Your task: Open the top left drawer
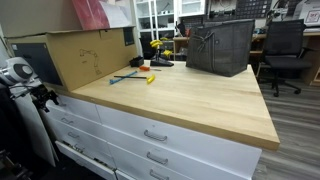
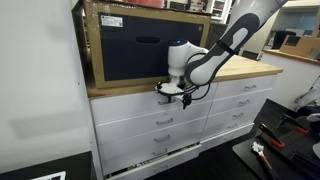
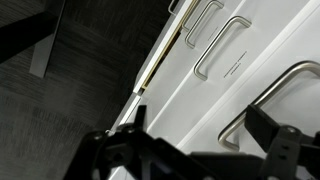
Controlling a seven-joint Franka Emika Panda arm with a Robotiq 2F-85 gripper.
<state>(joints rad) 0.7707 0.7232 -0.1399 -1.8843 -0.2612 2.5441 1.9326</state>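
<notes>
The top left drawer (image 2: 125, 107) is a shallow white front just under the wooden countertop; it looks shut. It also shows in an exterior view (image 1: 82, 108). My gripper (image 2: 172, 95) hangs right in front of it, at its pull, and appears at the cabinet's end in an exterior view (image 1: 42, 97). In the wrist view the gripper (image 3: 205, 140) is open, one dark finger in front of the drawer's curved silver pull (image 3: 262, 98), the other well off to its side. I cannot tell whether the fingers touch the pull.
Matching white drawers with the same pulls (image 2: 163, 122) sit below and beside (image 2: 245, 88). The lowest drawer in that column (image 2: 150, 163) stands slightly ajar. A cardboard box (image 1: 85, 52), a dark crate (image 1: 220, 45) and small tools (image 1: 140, 75) lie on the countertop.
</notes>
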